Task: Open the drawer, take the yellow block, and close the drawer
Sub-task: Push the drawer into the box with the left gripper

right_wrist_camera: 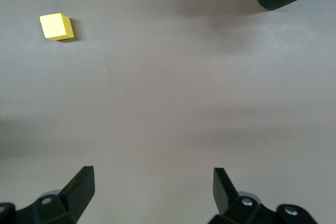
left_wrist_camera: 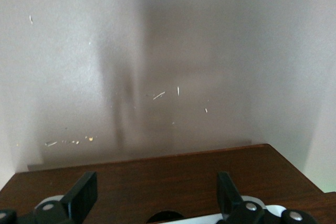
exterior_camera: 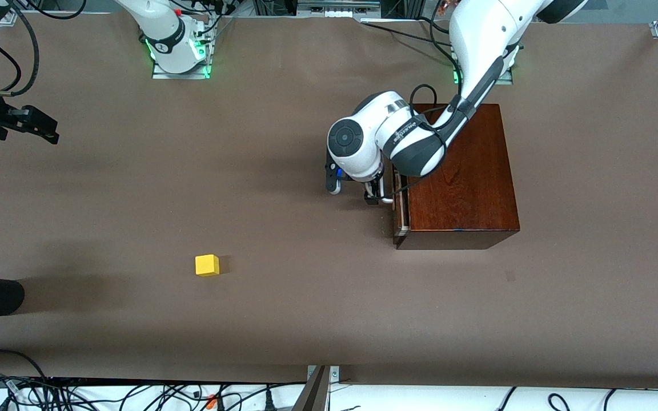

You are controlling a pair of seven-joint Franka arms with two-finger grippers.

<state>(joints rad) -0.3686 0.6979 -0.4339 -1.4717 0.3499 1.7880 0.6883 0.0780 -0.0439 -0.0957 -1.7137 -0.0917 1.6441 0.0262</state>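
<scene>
The brown counter [exterior_camera: 283, 319] carries a glossy mahogany box [exterior_camera: 466, 177] toward the left arm's end, its drawer [exterior_camera: 401, 211] almost fully in, showing only a thin pale edge. The left arm reaches down over the box so that the left gripper [exterior_camera: 376, 191] sits at the drawer front by the white handle [exterior_camera: 387, 199], apparently to push it home or pull it; its jaws stand spread in the left wrist view, grasping nothing. The right gripper [right_wrist_camera: 152, 192] waits near the right arm's end of the counter, jaws released and empty. The yellow block [exterior_camera: 207, 265] already lies out on the open counter, nearer the front camera than the box and well apart from it.
</scene>
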